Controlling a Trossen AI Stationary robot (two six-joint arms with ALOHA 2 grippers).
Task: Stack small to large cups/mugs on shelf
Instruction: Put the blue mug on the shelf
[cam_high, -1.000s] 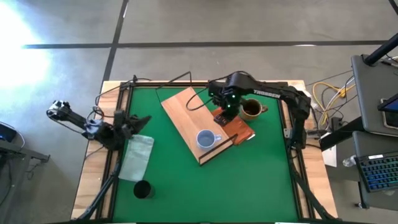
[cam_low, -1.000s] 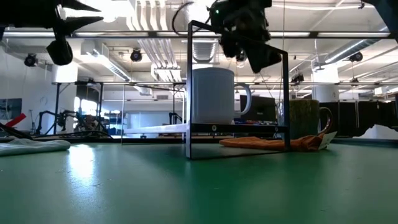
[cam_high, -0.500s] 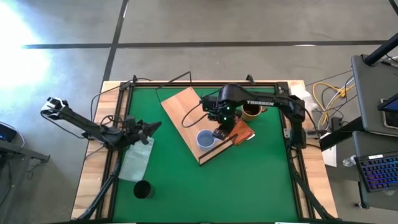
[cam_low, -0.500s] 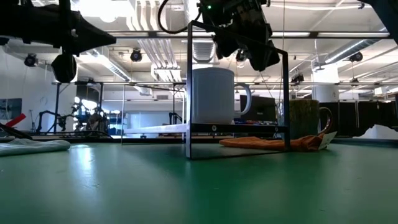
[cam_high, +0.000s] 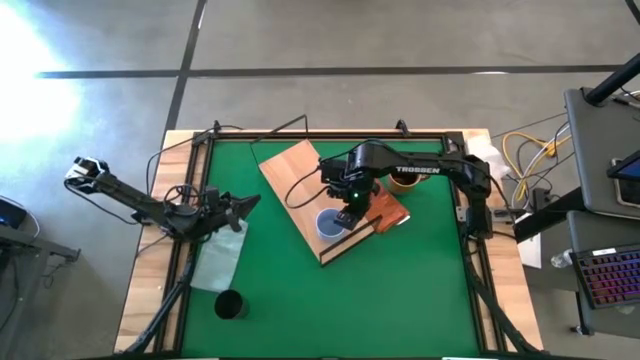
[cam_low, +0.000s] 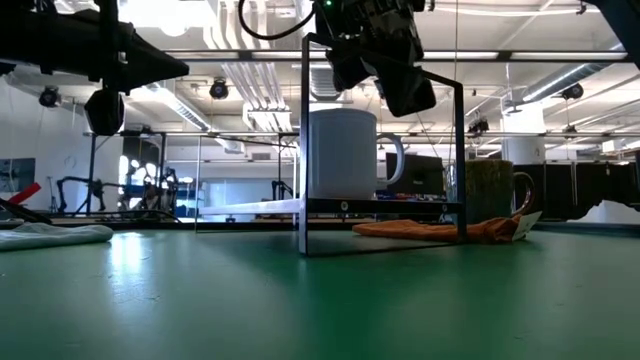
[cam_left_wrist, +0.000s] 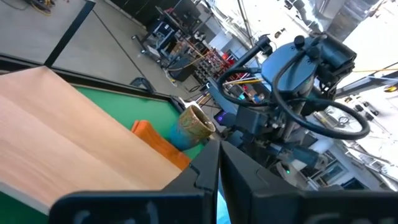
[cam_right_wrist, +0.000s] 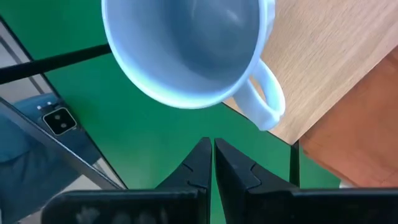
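Note:
The light blue-grey mug (cam_high: 329, 226) stands upright on its base near the near corner of the tan shelf board (cam_high: 300, 180); it also shows in the low view (cam_low: 340, 153) and in the right wrist view (cam_right_wrist: 186, 50). My right gripper (cam_high: 343, 211) is shut and hovers just above the mug's handle side (cam_right_wrist: 209, 148), touching nothing. The brown mug (cam_high: 406, 180) stands on the green mat at the far right, partly hidden by my right arm. The black cup (cam_high: 229, 305) stands at the near left. My left gripper (cam_high: 250, 203) is shut and empty, left of the board.
An orange-brown folded cloth (cam_high: 388, 210) lies against the board's right edge. A pale bag (cam_high: 220, 250) lies at the left, under my left arm. The board sits raised on a black wire frame (cam_low: 303, 150). A black rail (cam_high: 330, 133) borders the green mat.
My right gripper has gone from above the orange cloth toward the table's left and near edges, and now stands over the blue-grey mug. My left gripper has gone a little toward the table's right. No cup has moved.

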